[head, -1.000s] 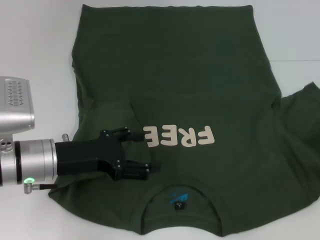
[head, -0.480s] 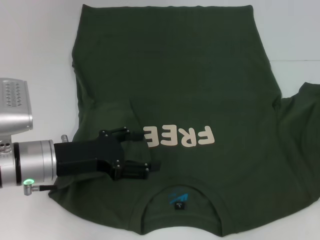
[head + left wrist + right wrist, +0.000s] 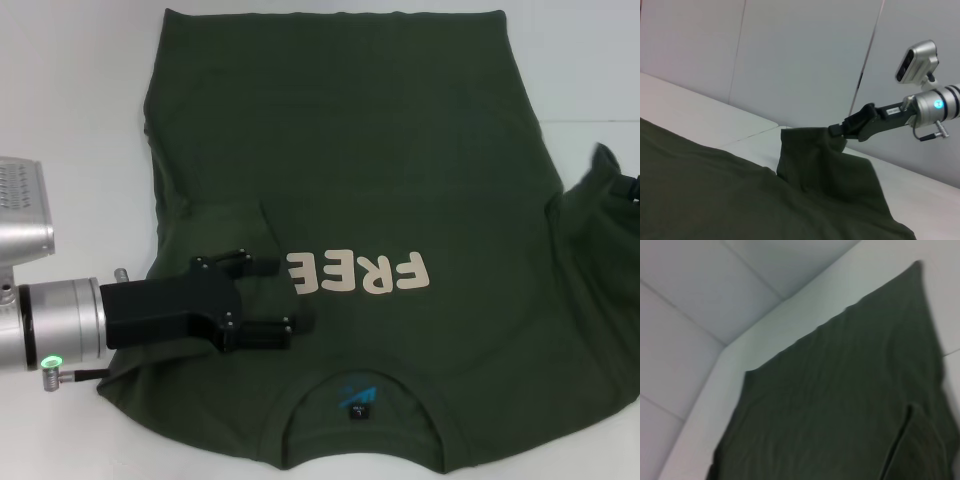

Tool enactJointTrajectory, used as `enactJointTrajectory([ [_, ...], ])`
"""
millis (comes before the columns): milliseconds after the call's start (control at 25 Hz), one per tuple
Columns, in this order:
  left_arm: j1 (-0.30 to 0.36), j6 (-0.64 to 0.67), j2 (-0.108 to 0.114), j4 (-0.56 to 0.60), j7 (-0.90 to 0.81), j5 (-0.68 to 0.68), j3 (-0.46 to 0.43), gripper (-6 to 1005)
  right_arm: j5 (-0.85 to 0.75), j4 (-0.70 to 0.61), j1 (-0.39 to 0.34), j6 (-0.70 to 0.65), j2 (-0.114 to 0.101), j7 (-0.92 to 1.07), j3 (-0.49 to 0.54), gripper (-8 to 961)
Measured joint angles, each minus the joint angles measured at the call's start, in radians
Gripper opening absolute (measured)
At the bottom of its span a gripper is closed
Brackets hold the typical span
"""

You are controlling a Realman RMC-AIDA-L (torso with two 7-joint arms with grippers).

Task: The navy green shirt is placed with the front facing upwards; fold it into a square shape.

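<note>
L gripper hovers low over near-left chest of the navy green shirt, jaws open w/ nothing btwn them, shirt flat face-up on white desk, collar near, while R gripper pinches lifted right sleeve at far right.
</note>
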Motion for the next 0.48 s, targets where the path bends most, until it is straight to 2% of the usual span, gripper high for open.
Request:
enactJointTrajectory([
  [240,0.000,-0.003,0.001,0.000,-0.006,0.000,-0.007,939,-0.003,-0.017,0.049,-0.038,0.000,0.064,-0.018,8],
  [360,-0.004,-0.003,0.001,0.000,-0.006,0.000,-0.007,939,-0.002,0.014,0.099,-0.009,0.014,0.066,-0.037,9],
  [480,-0.006,-0.003,0.001,0.000,-0.006,0.000,-0.006,939,-0.003,0.046,0.147,0.015,0.040,0.050,-0.063,63],
])
